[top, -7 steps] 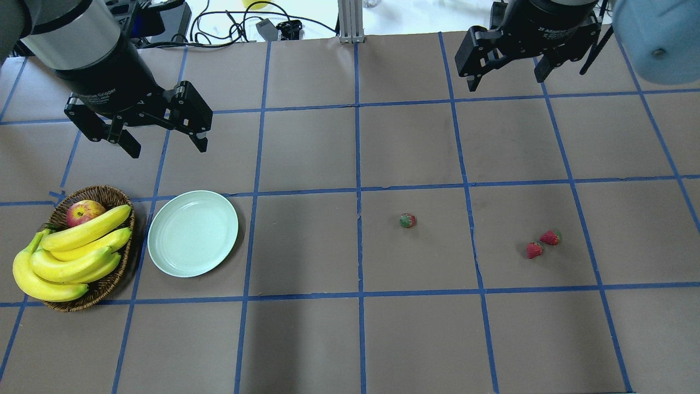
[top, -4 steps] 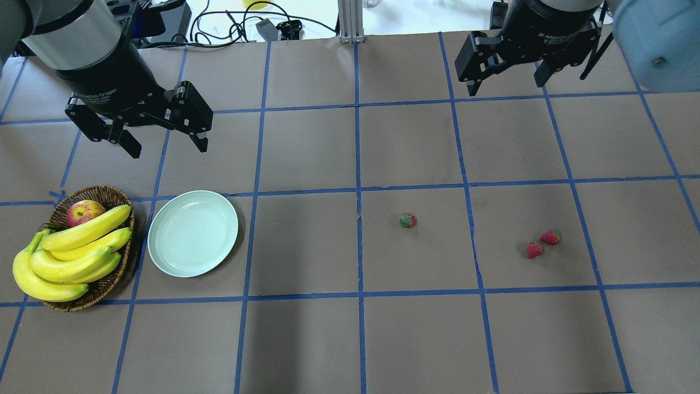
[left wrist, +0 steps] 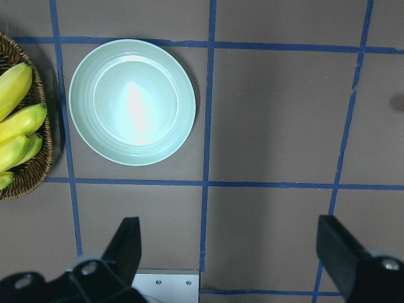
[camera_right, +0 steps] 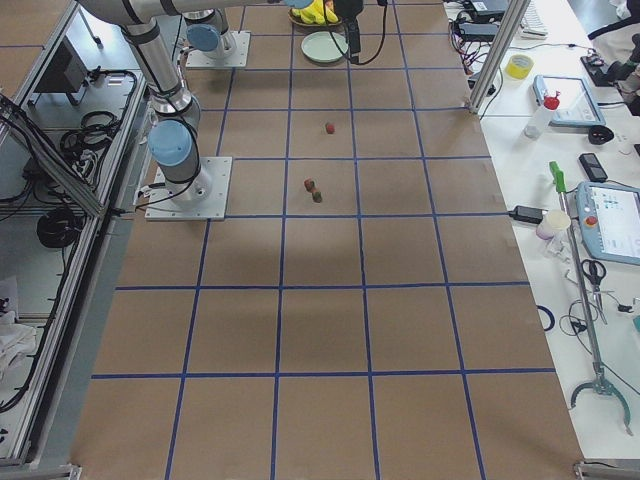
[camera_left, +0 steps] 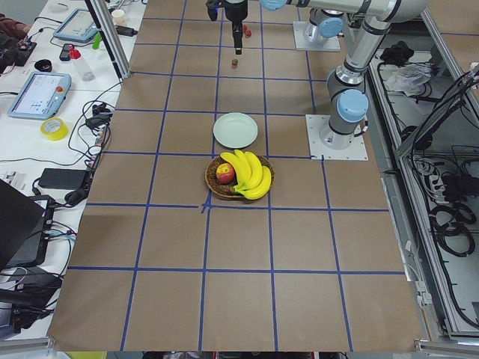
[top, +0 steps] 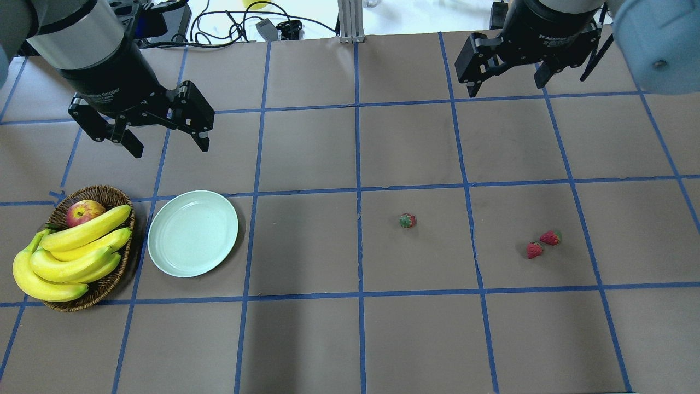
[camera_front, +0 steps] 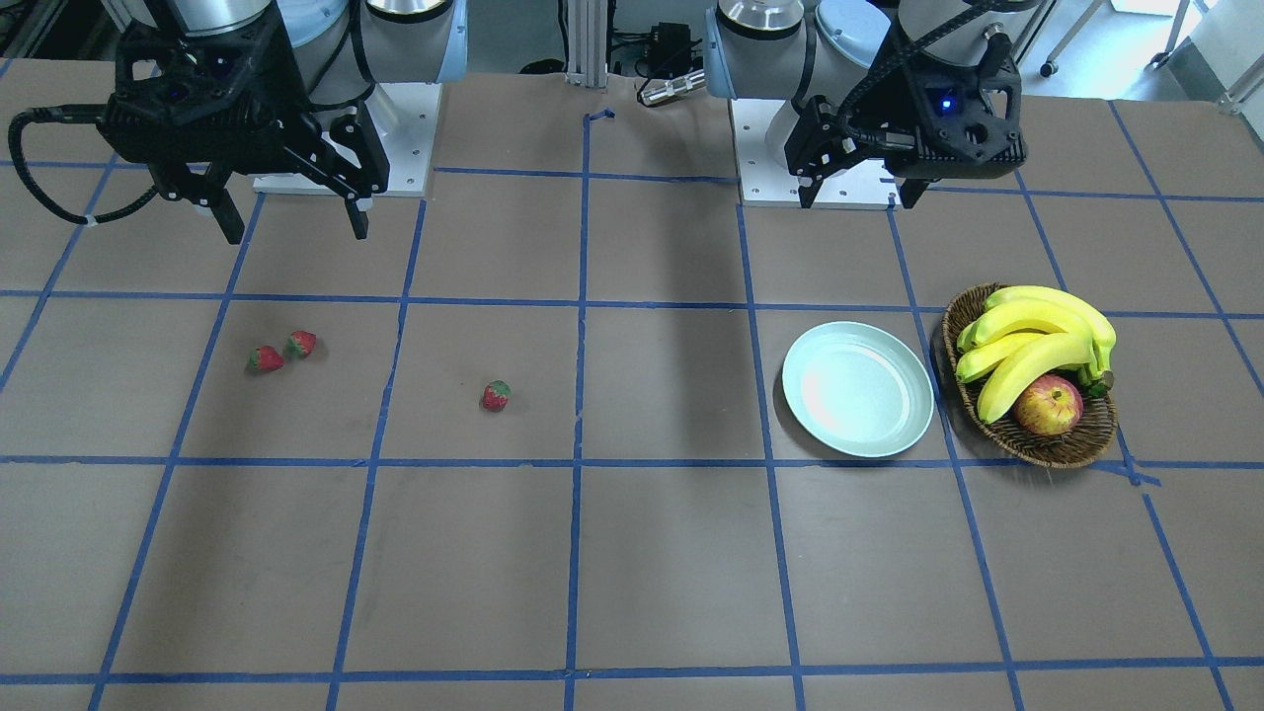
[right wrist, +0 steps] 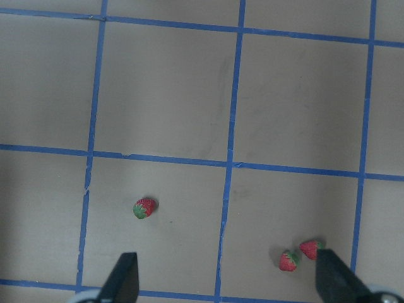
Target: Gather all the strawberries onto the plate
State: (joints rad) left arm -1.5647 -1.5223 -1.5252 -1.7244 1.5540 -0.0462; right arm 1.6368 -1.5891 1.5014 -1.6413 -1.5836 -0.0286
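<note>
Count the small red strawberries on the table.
3. One small red strawberry lies alone, nearer the pale mint-green round plate; a second strawberry and a third strawberry lie close together farther to the robot's right. None is on the plate.

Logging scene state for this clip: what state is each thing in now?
Left pincer: open, empty, above the table.
Right pincer: open, empty, above the table.
Plate: upright, empty.
Lone strawberry: on the table, not collected.
Strawberry pair: side by side on the table.
Wicker basket: holds bananas and an apple.
</note>
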